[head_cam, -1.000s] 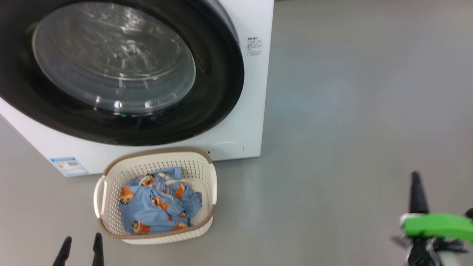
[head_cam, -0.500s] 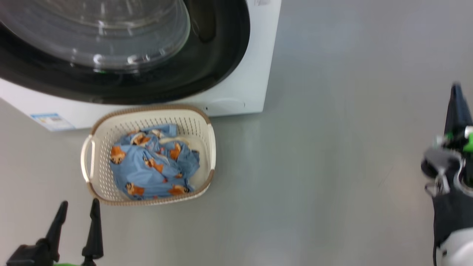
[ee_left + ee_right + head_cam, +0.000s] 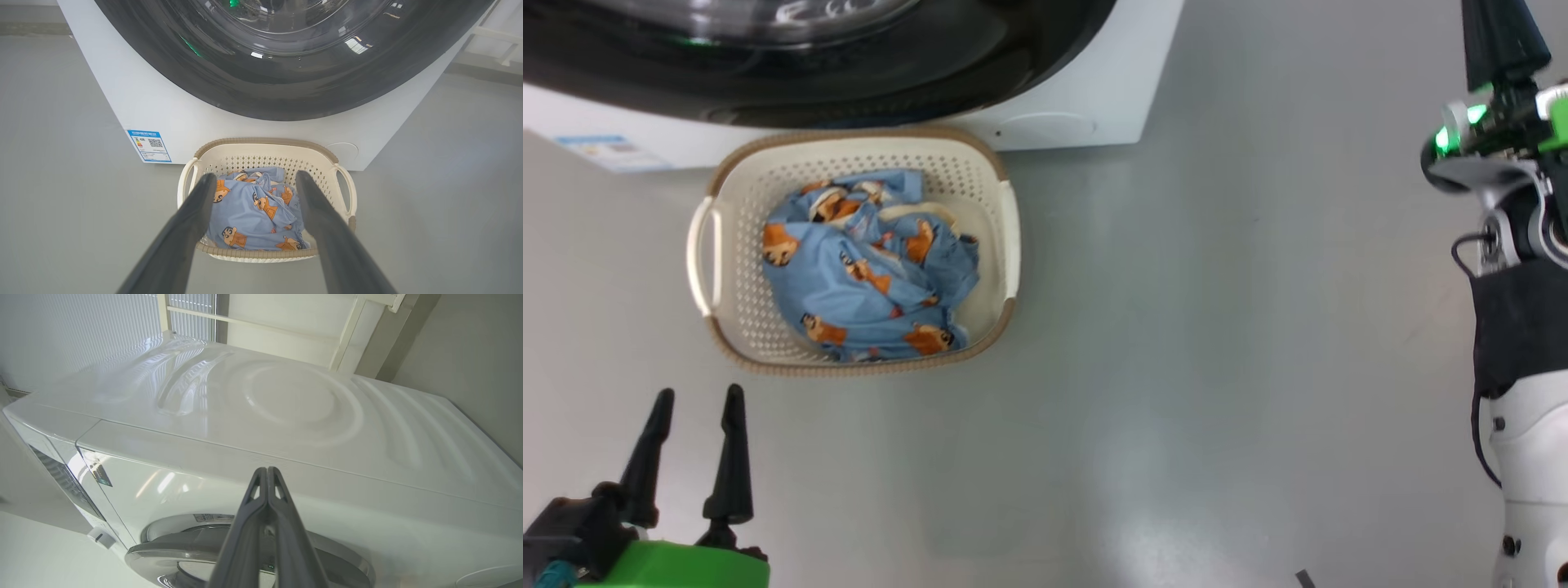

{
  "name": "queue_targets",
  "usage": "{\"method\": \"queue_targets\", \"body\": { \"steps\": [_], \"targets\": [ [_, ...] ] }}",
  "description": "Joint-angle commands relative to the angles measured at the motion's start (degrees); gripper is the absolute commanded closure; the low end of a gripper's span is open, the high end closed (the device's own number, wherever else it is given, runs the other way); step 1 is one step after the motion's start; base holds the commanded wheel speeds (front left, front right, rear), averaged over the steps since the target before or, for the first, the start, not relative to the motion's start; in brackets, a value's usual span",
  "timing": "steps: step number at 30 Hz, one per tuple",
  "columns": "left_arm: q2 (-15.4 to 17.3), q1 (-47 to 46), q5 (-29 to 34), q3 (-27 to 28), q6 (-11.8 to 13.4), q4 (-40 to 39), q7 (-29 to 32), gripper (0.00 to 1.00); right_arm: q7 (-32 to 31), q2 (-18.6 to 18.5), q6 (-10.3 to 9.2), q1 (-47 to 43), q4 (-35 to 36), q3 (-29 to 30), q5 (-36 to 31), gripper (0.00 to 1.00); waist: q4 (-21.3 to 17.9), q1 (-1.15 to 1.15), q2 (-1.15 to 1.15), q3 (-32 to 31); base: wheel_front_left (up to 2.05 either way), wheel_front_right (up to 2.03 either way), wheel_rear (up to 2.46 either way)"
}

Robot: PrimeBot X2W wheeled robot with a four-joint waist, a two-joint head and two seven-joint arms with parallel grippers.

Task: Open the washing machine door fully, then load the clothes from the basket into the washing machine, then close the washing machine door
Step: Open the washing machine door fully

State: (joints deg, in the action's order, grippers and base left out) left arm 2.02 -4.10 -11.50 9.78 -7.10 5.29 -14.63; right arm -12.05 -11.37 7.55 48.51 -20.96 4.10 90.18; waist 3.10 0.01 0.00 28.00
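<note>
Left gripper wide, nearside of basket holding clothes. Right gripper pinched shut, its wrist view facing washer top.

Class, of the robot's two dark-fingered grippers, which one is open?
The left gripper: its two long dark fingers stand apart, pointing toward the cream perforated plastic basket. The right gripper has its fingers pressed together.

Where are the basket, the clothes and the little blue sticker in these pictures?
basket (image 3: 849, 133), head view, brown rim on its far side.
clothes (image 3: 858, 269), head view, middle of the blue fabric.
blue sticker (image 3: 149, 145), left wrist view, middle of the label.
</note>
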Motion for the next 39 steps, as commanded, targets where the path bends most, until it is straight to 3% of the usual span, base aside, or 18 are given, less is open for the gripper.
{"method": "queue_targets", "body": {
  "steps": [1,19,39],
  "targets": [
    [0.9,-0.5,-0.6,1.6,-0.3,-0.7,-0.4,0.00,-1.3,-0.1,-0.06,1.6,2.0,-1.7,-0.4,1.00,2.5,-0.01,0.00,1.9,0.00,0.00,0.00],
    [0.9,1.5,-2.7,-3.1,0.1,0.1,-0.4,0.00,-8.2,-3.2,-0.06,9.9,0.3,-8.3,-1.6,1.00,11.7,-0.01,0.00,1.8,0.00,0.00,0.00],
    [0.9,4.3,-6.3,-7.3,2.3,-1.7,-0.4,0.00,-8.7,-6.1,-0.06,14.7,-0.5,-10.4,-1.7,1.00,16.4,-0.01,0.00,4.0,0.00,0.00,0.00]
  ]
}}
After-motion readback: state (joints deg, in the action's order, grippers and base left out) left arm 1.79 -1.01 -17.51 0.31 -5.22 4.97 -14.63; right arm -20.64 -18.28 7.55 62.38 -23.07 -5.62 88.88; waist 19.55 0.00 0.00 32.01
